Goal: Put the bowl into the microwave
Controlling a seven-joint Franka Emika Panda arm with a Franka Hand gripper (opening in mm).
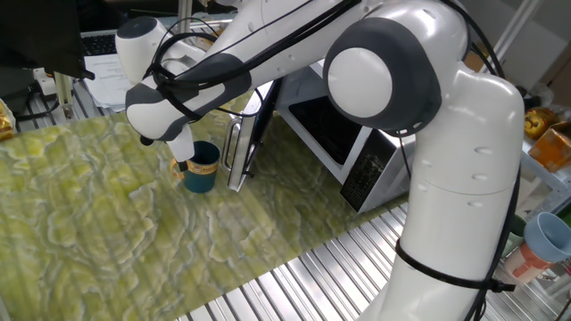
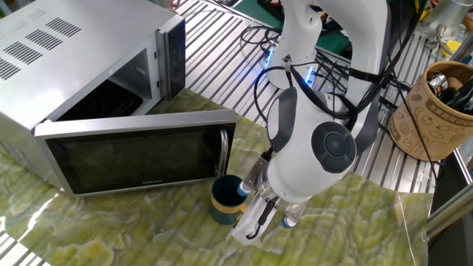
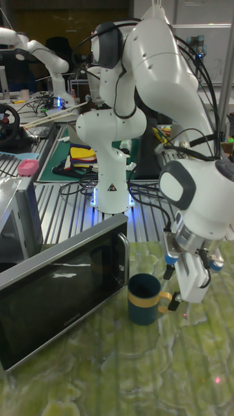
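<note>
— Where do we find the mug (image 3: 143,298)?
— Upright on the mat, just beside the microwave (image 2: 89,111)'s open door.
— And the gripper (image 3: 174,301)?
— At the mug's handle; it is open, not gripping.

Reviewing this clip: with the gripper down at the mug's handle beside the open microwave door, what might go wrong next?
The gripper meets the mug only at its small handle, so it may tilt or slip on lifting. The mug stands close to the door of the microwave; swinging it in could clip the door edge.
</note>
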